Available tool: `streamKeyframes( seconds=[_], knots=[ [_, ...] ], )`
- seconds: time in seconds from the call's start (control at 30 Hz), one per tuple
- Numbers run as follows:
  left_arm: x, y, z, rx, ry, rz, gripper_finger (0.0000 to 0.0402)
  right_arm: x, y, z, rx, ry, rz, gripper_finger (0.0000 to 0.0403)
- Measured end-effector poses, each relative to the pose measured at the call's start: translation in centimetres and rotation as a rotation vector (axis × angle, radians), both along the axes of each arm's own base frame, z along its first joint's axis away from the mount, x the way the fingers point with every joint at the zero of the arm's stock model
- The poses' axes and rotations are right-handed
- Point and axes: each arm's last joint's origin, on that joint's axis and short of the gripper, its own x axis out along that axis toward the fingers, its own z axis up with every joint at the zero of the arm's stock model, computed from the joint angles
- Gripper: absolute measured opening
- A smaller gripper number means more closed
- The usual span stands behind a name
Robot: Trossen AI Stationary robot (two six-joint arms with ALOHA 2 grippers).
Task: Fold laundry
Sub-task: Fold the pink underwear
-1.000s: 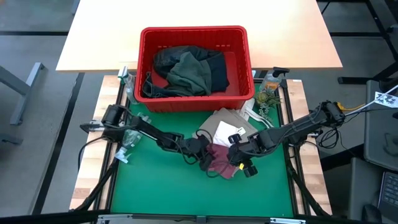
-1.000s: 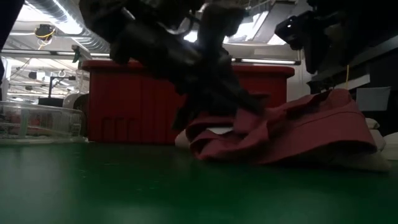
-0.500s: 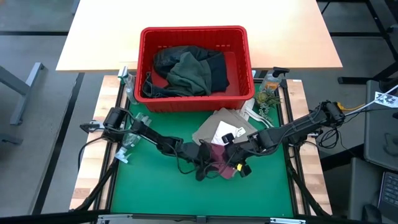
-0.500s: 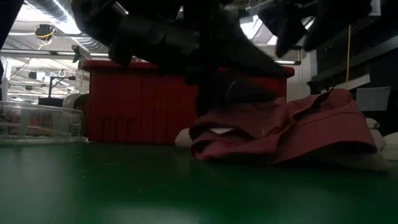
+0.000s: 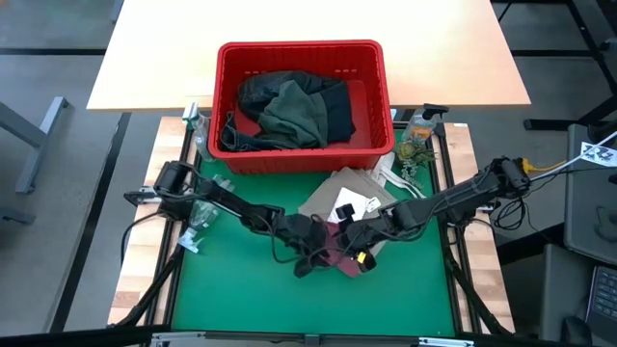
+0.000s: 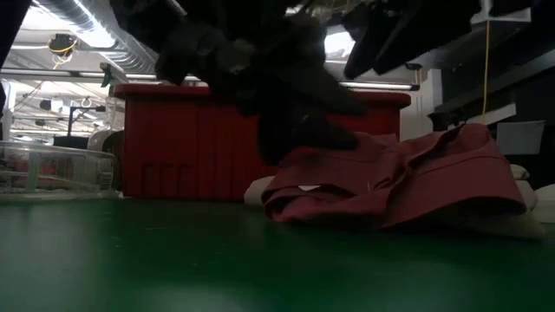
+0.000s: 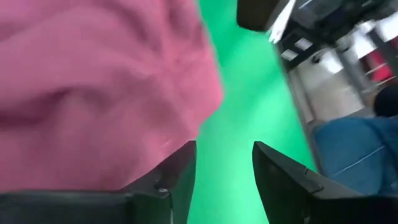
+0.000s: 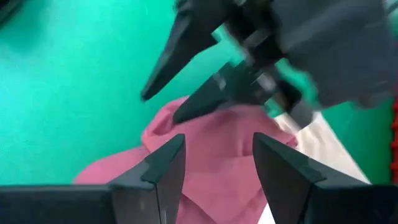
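The maroon piece (image 5: pixel 339 253) is seen crumpled on the green mat (image 5: pixel 241 289), at six o'clock from the red basket (image 5: pixel 301 58); the left gripper (image 7: pixel 222 163) is held open above it, empty; the right gripper (image 8: pixel 214 163), likewise parted, grips nothing.

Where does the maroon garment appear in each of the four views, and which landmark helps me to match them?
High view: maroon garment at the mat's centre, between both grippers.
Low view: right of centre, crumpled on the mat.
Left wrist view: fills the upper left.
Right wrist view: lower centre, behind the fingers.
Shared landmark: the green mat.
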Motion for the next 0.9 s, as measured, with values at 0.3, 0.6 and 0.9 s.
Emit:
streamKeyframes(
  seconds=[0.3, 0.6, 0.9],
  knots=[
    [-1.4, 1.5, 1.8, 0.139, 0.094, 0.142, 0.0085, 1.1, -1.1, -2.3, -0.021, 0.086, -0.04, 0.0188],
    [-1.7, -0.5, -0.5, 0.234, 0.158, 0.164, 0.0044, 0.8, -1.9, -4.4, -0.041, 0.244, -0.074, 0.0188],
    [-2.1, -2.1, -2.3, 0.295, 0.192, 0.163, 0.0037, 0.8, -1.8, -6.8, -0.062, 0.394, -0.065, 0.0188]
  ],
)
